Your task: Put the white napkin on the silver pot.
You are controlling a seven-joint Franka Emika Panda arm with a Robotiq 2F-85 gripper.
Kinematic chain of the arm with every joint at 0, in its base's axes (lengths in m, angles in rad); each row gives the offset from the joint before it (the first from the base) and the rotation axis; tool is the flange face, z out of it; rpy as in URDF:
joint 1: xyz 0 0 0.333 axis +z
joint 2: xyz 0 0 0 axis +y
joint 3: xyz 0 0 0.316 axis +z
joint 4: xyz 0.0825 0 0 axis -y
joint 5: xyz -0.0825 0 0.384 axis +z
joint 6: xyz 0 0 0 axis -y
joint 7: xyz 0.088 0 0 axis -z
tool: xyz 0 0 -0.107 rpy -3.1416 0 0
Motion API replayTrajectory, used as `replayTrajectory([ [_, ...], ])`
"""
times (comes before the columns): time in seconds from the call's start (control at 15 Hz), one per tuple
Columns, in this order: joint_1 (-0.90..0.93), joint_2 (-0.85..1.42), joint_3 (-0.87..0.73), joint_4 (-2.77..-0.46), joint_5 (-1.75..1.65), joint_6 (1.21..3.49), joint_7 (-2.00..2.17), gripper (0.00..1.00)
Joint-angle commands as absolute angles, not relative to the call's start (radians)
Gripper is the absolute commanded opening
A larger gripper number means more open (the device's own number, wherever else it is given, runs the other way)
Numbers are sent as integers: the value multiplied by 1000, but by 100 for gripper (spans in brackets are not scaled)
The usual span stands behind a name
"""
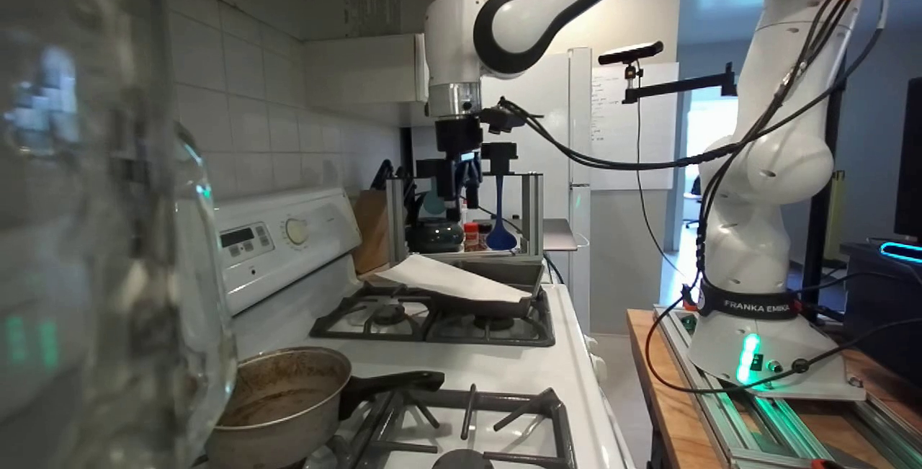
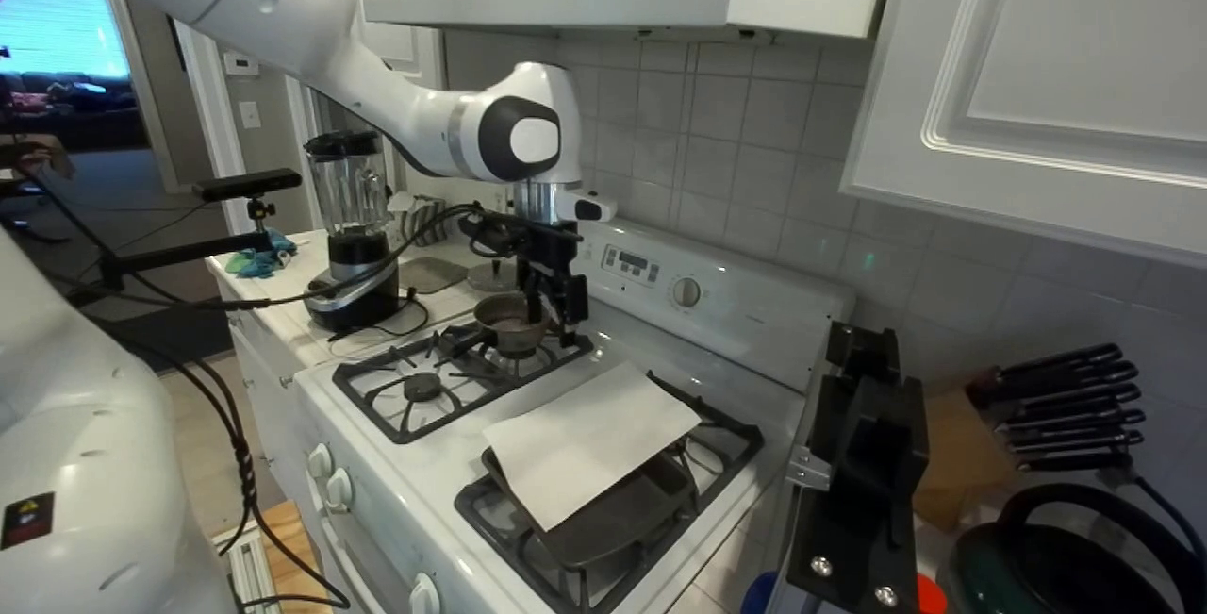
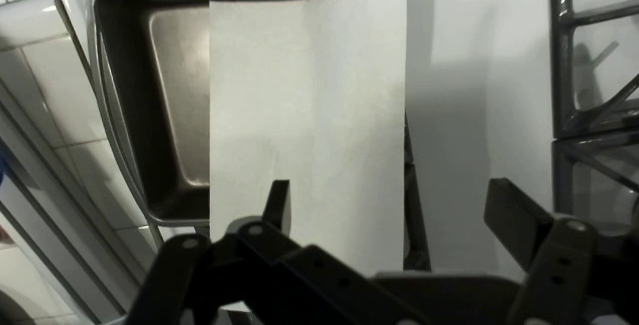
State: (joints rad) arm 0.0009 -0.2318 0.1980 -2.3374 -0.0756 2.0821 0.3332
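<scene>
The end effector, empty jaws apart, hovers above the white napkin, whose long axis runs from the back edge of the stove toward the front.

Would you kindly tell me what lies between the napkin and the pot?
White stovetop and dark grate bars lie between the napkin and the pot, in both exterior views.

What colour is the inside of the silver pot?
The silver pot's inside is tan-brown with darker patches; it shows best in an exterior view.
</scene>
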Motion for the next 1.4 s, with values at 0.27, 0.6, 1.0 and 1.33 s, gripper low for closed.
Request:
replayTrajectory([
  [0.27,42,27,185,-2210,-376,2235,518,100],
  [0.6,101,102,162,-2187,-482,2262,605,100],
  [1.0,135,93,140,-2204,-479,2254,599,100],
  [1.33,135,93,135,-2204,-479,2254,599,100],
])
